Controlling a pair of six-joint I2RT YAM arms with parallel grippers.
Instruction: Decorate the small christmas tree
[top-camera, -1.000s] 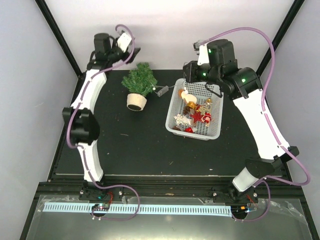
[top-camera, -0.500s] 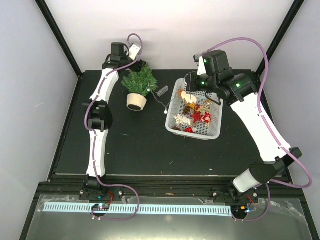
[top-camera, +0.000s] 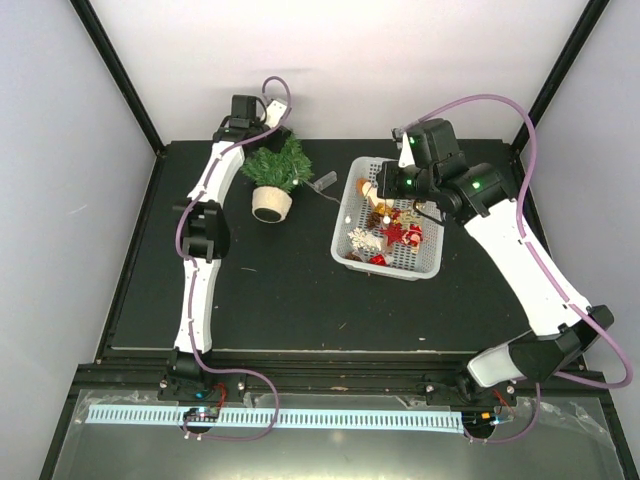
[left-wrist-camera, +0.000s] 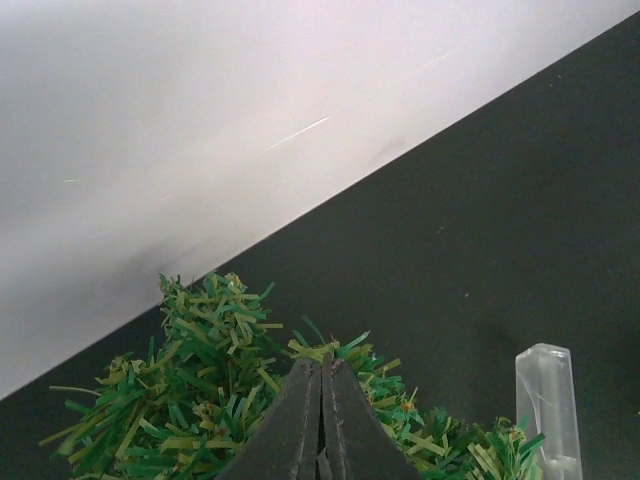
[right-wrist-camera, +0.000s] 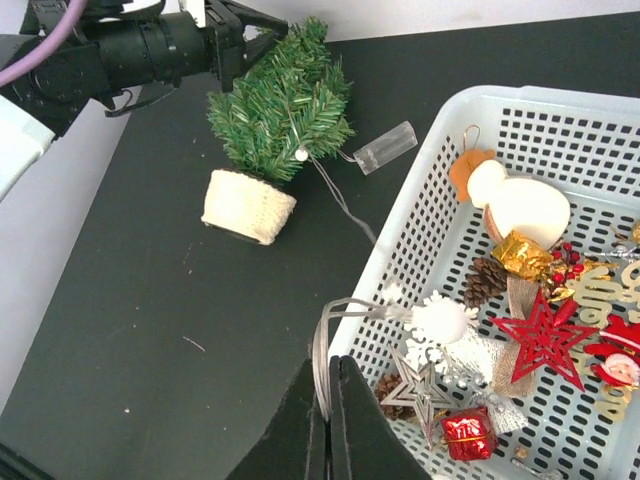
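Note:
The small christmas tree (top-camera: 278, 165) with the beige base lies on its side at the back of the black table. My left gripper (left-wrist-camera: 322, 362) is shut, its tips pressed into the tree's top needles (left-wrist-camera: 205, 400); nothing shows between the jaws. It also shows in the right wrist view, where the left gripper (right-wrist-camera: 243, 38) touches the treetop. My right gripper (right-wrist-camera: 327, 372) is shut on a looped silver light-string wire (right-wrist-camera: 322, 345) with a white bulb (right-wrist-camera: 441, 321), at the white basket's (right-wrist-camera: 470, 110) left rim. The wire runs back to the tree.
The basket (top-camera: 432, 262) holds a red star (right-wrist-camera: 545, 335), silver star (right-wrist-camera: 420, 390), red gift box (right-wrist-camera: 468, 436), pine cones, snowflake and other ornaments. A clear battery box (right-wrist-camera: 386, 146) lies between tree and basket. The white back wall (left-wrist-camera: 200, 120) rises just behind the tree.
My left arm swung right onto the treetop and its gripper went from open to shut. My right gripper shifted slightly over the basket's left rim, still holding the wire.

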